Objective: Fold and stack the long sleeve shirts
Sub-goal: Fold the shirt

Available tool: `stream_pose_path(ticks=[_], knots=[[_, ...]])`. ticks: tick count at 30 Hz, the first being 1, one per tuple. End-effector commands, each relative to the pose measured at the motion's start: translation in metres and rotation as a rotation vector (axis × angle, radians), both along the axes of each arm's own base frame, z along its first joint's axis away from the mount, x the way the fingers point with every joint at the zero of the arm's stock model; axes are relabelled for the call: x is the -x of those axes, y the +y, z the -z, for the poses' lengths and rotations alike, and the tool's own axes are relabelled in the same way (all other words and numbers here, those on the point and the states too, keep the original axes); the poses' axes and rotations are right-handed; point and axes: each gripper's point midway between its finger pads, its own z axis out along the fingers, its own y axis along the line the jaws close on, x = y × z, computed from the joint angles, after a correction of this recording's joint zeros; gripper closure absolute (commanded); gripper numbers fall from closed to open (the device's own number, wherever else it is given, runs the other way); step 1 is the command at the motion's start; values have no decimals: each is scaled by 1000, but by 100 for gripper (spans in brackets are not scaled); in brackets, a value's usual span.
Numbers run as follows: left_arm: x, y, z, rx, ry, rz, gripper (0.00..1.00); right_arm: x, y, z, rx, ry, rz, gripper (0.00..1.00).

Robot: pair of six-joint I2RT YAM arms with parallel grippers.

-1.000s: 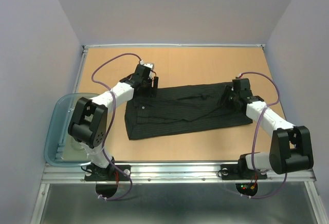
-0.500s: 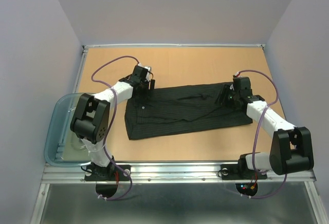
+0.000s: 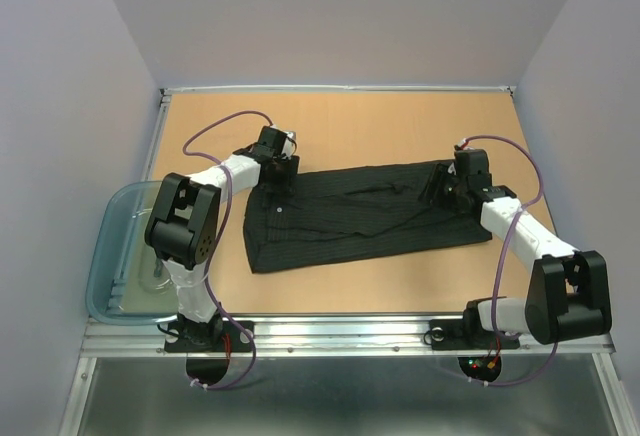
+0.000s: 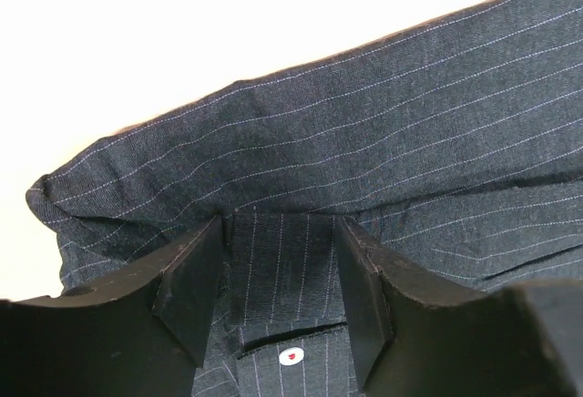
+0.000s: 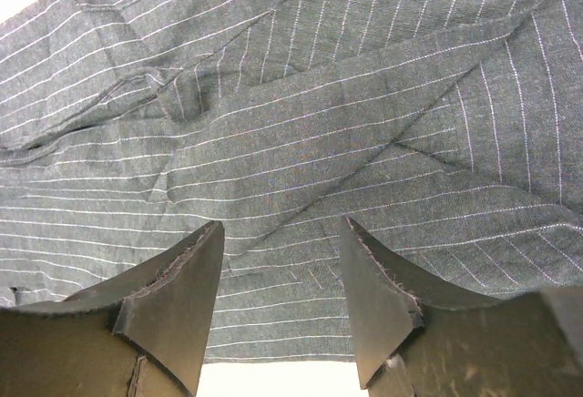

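Observation:
One long sleeve shirt (image 3: 360, 218), black with thin pinstripes, lies spread across the middle of the table. My left gripper (image 3: 279, 178) is down on its upper left corner. In the left wrist view the jaws (image 4: 281, 233) stand apart, astride a strip of the shirt (image 4: 383, 124) with a small white button (image 4: 290, 355). My right gripper (image 3: 441, 192) sits at the shirt's upper right corner. In the right wrist view it (image 5: 282, 233) is open just above the pinstriped cloth (image 5: 273, 96), near its edge, with nothing between the fingers.
A translucent blue-grey plastic tub (image 3: 104, 246) stands at the table's left edge beside the left arm. Bare wooden table (image 3: 400, 126) lies behind the shirt, and a strip of it in front. Grey walls close in both sides and the back.
The left gripper has shifted slightly left and down onto the shirt's corner, and its jaws have narrowed. The right gripper has edged a little toward the shirt and stayed open.

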Motion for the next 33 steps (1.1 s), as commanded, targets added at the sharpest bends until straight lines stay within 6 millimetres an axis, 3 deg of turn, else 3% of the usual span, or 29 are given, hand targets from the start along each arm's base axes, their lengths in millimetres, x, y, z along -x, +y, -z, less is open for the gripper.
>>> stream_pose_path(ticks=[1, 9, 14, 17, 19, 20, 22, 23, 24, 26, 28, 30, 33], knots=[[5, -2, -4, 20, 12, -2, 39, -8, -9, -4, 16, -11, 65, 41], [29, 0, -3, 72, 59, -63, 38, -23, -11, 34, 29, 97, 120, 41], [58, -4, 3, 136, 122, -70, 38, -63, -22, 41, 111, 61, 135, 41], [81, -11, 2, 209, 155, -62, 38, -106, -24, 37, 164, 22, 112, 41], [98, -23, -5, 257, 164, -24, 37, -146, -23, 15, 189, -52, 95, 41], [114, -25, 1, 260, 193, -11, 37, -156, -22, 31, 200, -26, 84, 41], [133, -40, -3, 301, 209, 33, 34, -180, -19, 25, 196, -55, 66, 41], [154, -53, 1, 290, 239, 98, 32, -200, -16, 14, 191, -91, 58, 41], [163, -59, 1, 286, 245, 130, 30, -210, -15, 5, 187, -114, 54, 41], [189, -79, -2, 278, 261, 247, 27, -220, -9, -10, 170, -140, 33, 40], [196, -89, -15, 274, 227, 309, 23, -223, -5, -40, 148, -197, 29, 40], [196, -104, -36, 298, 168, 371, 22, -211, -6, -60, 143, -226, 29, 40], [181, -121, -86, 363, 13, 451, 17, -189, -9, -68, 131, -226, 43, 40]])
